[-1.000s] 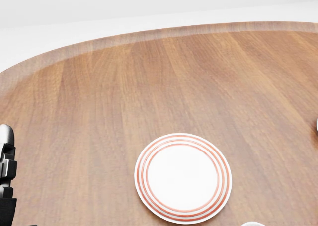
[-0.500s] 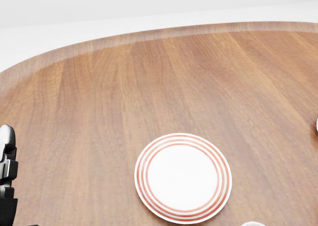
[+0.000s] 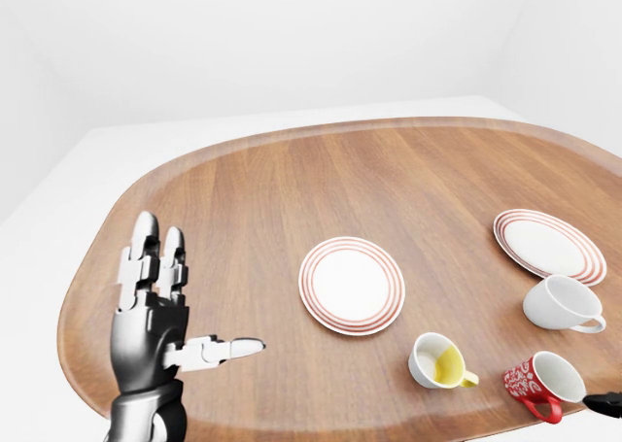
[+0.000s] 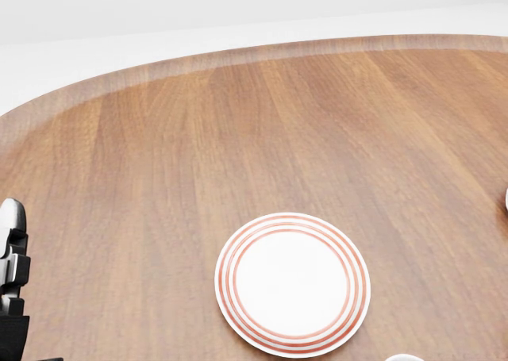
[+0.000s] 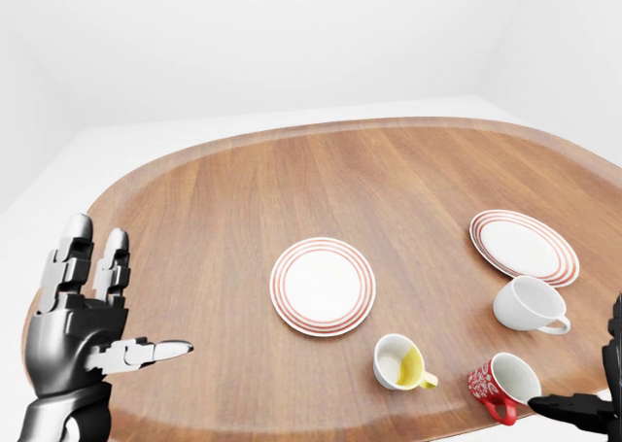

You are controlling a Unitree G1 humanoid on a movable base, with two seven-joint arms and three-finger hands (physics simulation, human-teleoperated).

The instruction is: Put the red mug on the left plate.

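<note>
No shift; round striped left plate (image 3: pixel 351 285)

Red-patterned mug (image 5: pixel 493 383), red-ringed white plates (image 3: pixel 351 285), yellow-lined cup (image 3: pixel 439 361), brown table (image 3: pixel 292 189).

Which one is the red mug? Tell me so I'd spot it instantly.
Start at the wooden table and go to its bottom right edge in the left-eye view. Three mugs stand upright there; the red mug is lowest, the only red, white-patterned one, beside the yellow-lined mug.

You're in a bare sim room: blank white walls, one oval wooden tabletop (image 3: pixel 292 189), dining-style crockery.
</note>
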